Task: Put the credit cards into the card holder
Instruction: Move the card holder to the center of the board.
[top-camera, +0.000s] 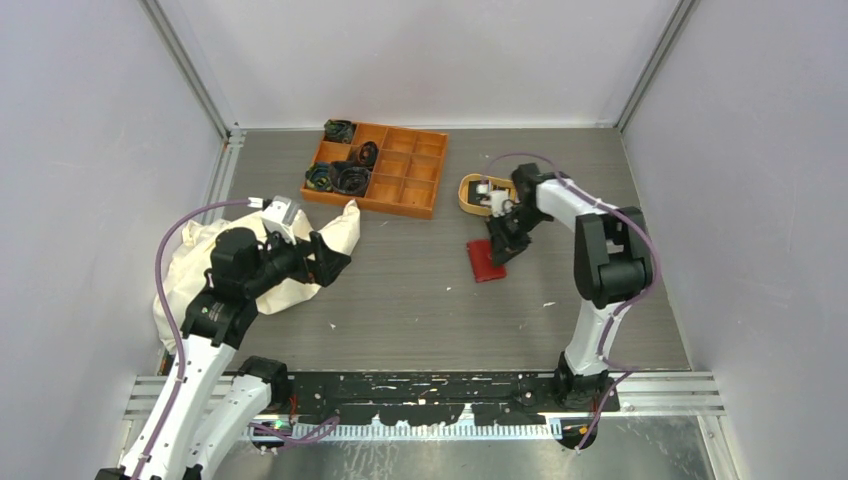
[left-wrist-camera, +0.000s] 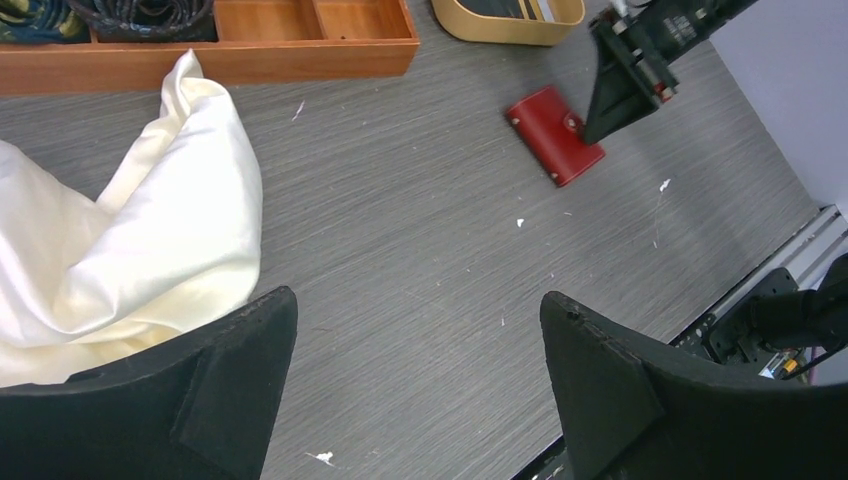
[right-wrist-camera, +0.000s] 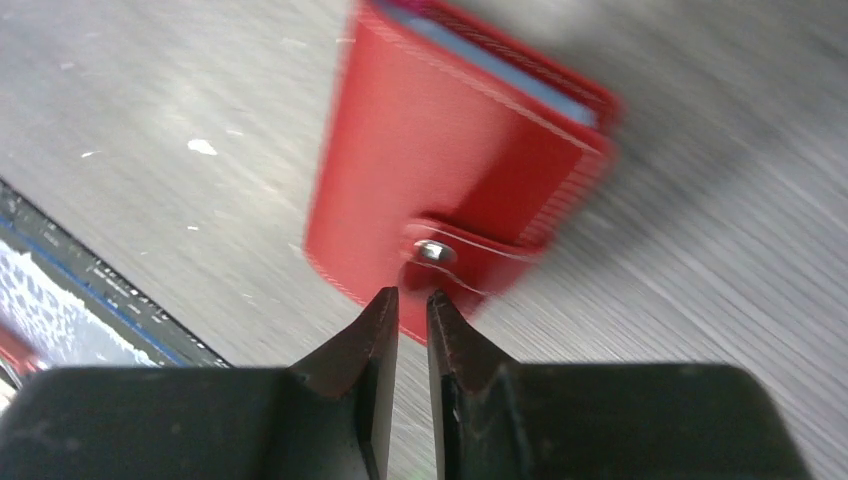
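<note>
Right claw (right-wrist-camera: 412, 298), nearly closed, at blurred card holder (right-wrist-camera: 440, 170); grip unclear.

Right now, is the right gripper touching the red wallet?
Cannot tell. In the blurred right wrist view the right gripper, nearly closed, overlaps the red wallet by its snap; no view shows contact or gap.

1. We see the left arm (top-camera: 195, 365) and right arm (top-camera: 590, 335) built of white links with bulky black joints.
2. We see a purple cable (top-camera: 160, 270) looping along each arm.
3. We see matte black jaws, wedge-shaped, tapering to blunt tips.
</note>
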